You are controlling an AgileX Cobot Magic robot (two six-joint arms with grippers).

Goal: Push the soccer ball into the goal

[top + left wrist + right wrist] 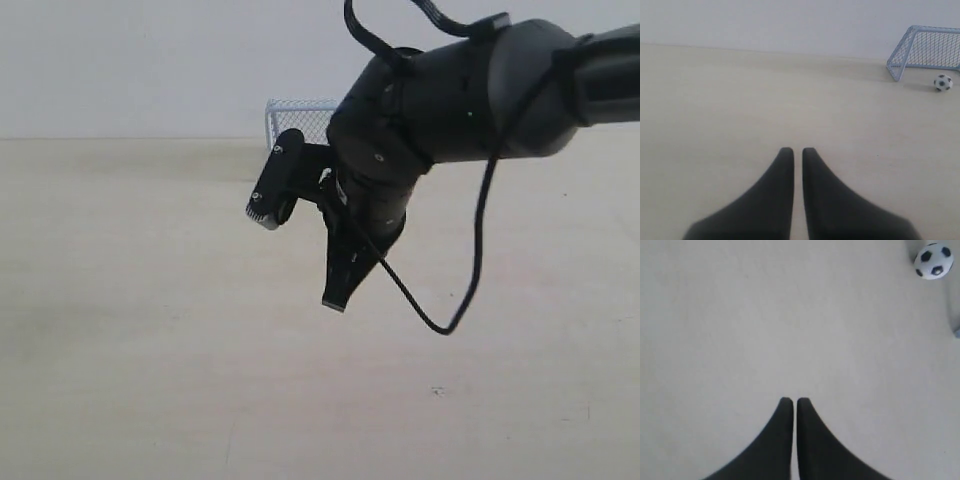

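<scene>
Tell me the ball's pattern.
The ball is white with black patches, clearest in the right wrist view.

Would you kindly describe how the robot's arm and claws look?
The right arm is matte black with rounded joints and a loose black cable. The left claw and right claw have black fingers tapering to rounded tips.
</scene>
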